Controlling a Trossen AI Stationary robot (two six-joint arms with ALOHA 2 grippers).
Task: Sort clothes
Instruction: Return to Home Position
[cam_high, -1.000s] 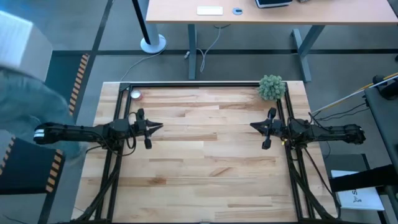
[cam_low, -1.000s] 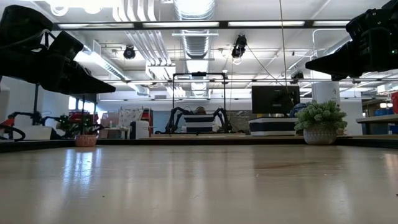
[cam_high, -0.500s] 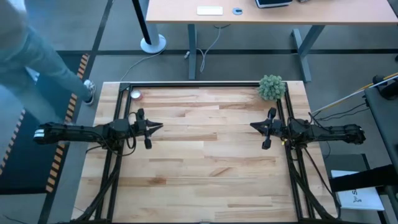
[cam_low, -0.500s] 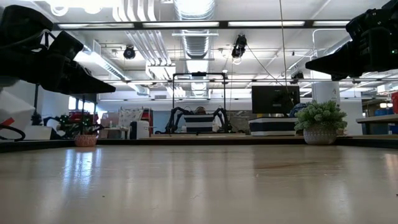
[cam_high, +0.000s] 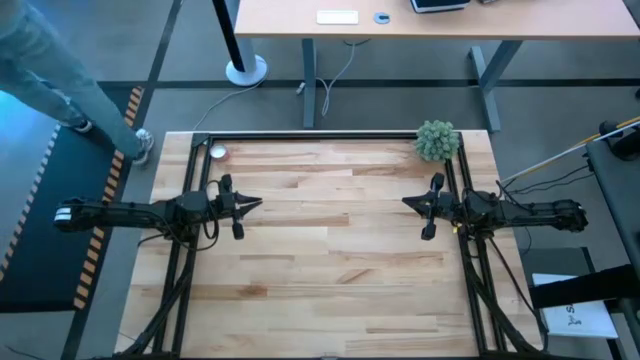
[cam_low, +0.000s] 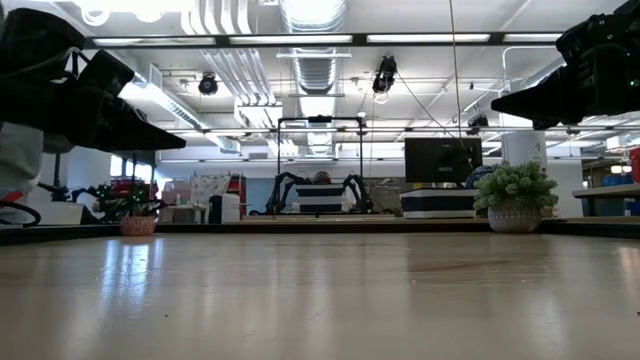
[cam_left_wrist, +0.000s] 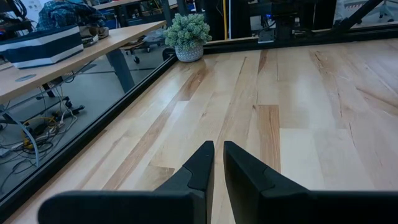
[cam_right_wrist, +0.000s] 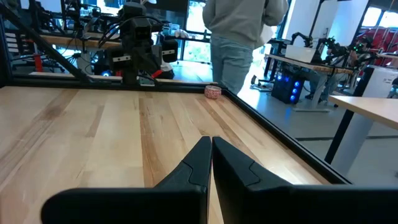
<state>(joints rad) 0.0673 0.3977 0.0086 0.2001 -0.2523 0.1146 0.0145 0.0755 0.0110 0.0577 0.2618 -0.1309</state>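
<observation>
Left gripper (cam_high: 256, 203) nearly shut, narrow slit between fingers, gripping nothing; right gripper (cam_high: 408, 203) fully shut, empty. Facing each other, well apart over wooden table (cam_high: 320, 280). No clothes visible near either.

- No text, label, brand, number or sign could be read in any of the views.
- A white sheet (cam_high: 580, 318) on the floor at about 4 o'clock from the table (cam_high: 330, 300) carried a dark mark, too small to make out.
</observation>
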